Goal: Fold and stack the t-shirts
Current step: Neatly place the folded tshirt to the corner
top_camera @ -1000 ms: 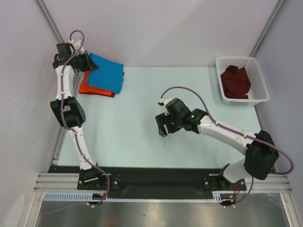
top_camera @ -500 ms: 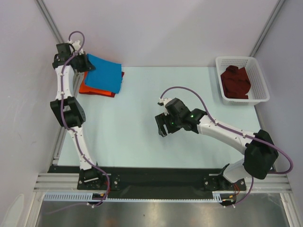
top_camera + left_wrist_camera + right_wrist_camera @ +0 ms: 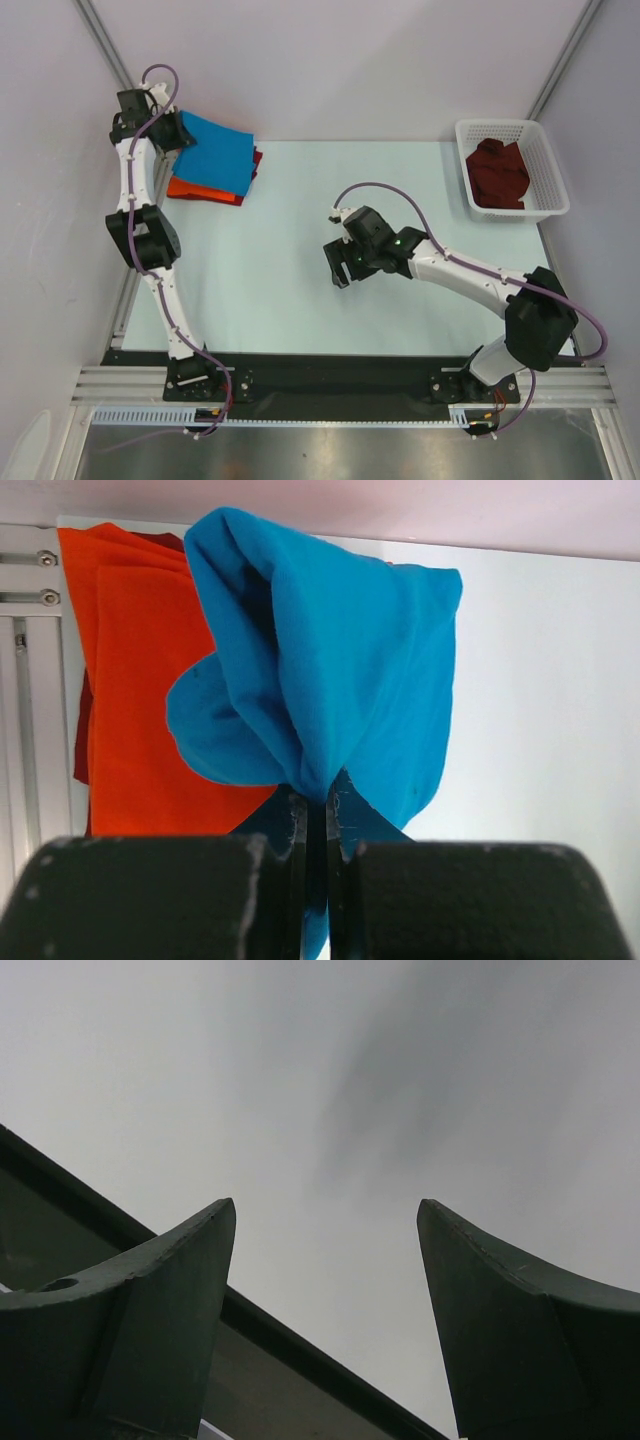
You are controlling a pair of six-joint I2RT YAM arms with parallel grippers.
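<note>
Bright, even light on the table (image 3: 290,190); shadows on it are soft and faint. Right wrist view is dim, grey, defocused.

The worktop (image 3: 300,190) is pale green. Plain white walls (image 3: 350,60) stand around it, with grey metal posts (image 3: 100,42) in the corners.

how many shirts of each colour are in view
bright blue cloth t-shirt: 1
orange cloth t-shirt: 1
dark maroon cloth t-shirt under the orange: 1
dark maroon cloth heap in the white plastic lattice basket: at least 1
total: at least 4
</note>
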